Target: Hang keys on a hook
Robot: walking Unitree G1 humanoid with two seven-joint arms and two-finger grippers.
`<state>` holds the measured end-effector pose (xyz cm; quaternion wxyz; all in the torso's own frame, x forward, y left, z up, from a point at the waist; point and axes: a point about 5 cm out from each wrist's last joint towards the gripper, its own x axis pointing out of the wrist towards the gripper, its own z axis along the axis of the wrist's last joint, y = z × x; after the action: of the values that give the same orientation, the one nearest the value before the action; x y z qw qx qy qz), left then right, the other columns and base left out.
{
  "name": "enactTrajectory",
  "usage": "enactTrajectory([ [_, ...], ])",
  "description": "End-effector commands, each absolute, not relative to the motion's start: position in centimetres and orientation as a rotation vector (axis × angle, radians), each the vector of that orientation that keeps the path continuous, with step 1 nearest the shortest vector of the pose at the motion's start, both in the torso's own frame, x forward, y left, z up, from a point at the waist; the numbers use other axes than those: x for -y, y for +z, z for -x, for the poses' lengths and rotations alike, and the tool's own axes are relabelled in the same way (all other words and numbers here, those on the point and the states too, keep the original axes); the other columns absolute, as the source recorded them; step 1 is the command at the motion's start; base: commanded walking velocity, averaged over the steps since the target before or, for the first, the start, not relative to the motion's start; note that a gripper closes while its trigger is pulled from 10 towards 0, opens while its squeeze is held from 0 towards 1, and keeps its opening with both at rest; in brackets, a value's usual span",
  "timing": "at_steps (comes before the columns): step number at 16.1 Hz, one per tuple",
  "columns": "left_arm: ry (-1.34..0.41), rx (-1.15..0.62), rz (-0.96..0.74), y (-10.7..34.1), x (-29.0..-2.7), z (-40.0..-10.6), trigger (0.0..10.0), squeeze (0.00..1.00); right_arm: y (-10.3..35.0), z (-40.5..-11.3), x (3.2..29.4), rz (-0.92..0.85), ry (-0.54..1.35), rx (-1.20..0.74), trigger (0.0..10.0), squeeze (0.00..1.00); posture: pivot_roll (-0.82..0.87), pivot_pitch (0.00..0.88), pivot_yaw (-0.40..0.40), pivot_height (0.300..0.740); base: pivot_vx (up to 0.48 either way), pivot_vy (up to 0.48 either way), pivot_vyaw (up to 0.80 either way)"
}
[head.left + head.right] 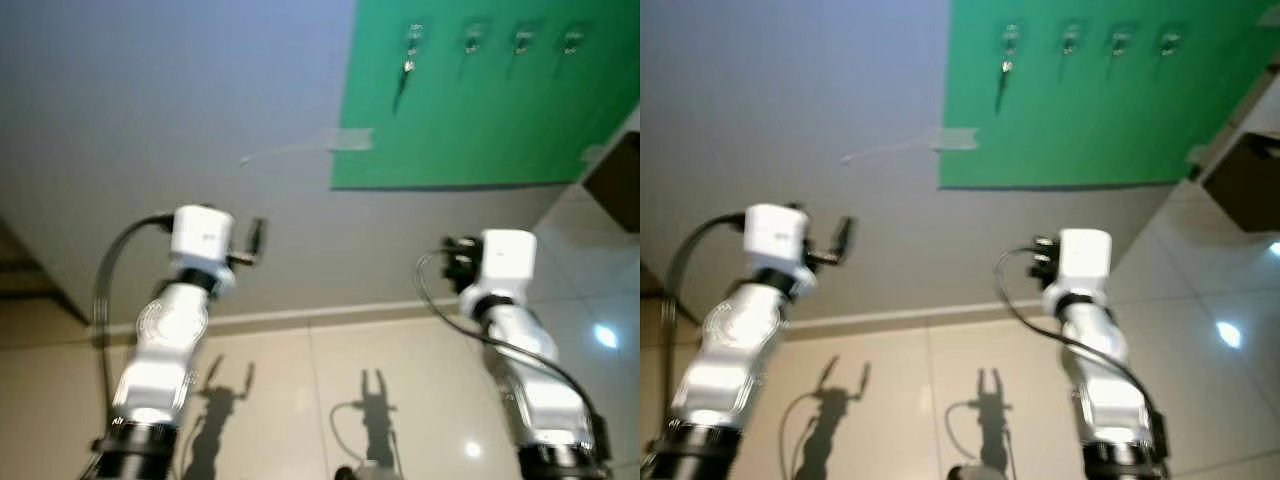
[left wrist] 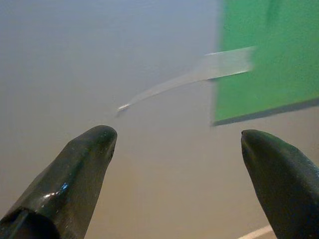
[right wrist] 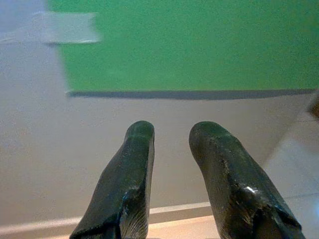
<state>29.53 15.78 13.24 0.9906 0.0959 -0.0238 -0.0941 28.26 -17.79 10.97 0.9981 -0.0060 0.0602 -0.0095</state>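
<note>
Grey wall [image 1: 150, 110] takes the left of what we see, and before it we hold our left gripper [image 2: 177, 144] raised, its two black fingers spread wide with nothing between them — we judge it is empty because its work is over or not begun. A strip of clear tape [image 1: 345, 140] fastens the corner of the green board [image 1: 480, 110] to the wall, probably so the board stays flat. On the board is a row of four small hooks; from the leftmost hook [image 1: 414, 38] something small and dark hangs down, which we take for the keys [image 1: 408, 66], though the picture is blurred. Our right gripper [image 3: 172, 132] points toward the wall below the board, fingers with only a narrow gap and holding nothing. Both grippers are well apart from the hooks — so the task looks done to us.
</note>
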Motion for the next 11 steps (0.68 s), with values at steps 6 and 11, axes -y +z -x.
enactTrajectory([
  [6, 0.085, 0.137, -0.168, 14.0, -18.4, -30.0, 10.0, 0.00, 10.9, -27.7, 18.7, 0.081, -0.128, -0.136, 10.0, 0.00, -0.06, 0.000, -0.047, 0.740, 0.000, 0.000, -0.80],
  [11, 0.099, 0.244, -0.138, 16.3, -18.3, -30.7, 10.0, 0.00, 11.2, -27.4, 19.3, 0.006, -0.169, -0.147, 10.0, 0.00, -0.08, 0.000, -0.045, 0.740, 0.000, 0.000, -0.80],
])
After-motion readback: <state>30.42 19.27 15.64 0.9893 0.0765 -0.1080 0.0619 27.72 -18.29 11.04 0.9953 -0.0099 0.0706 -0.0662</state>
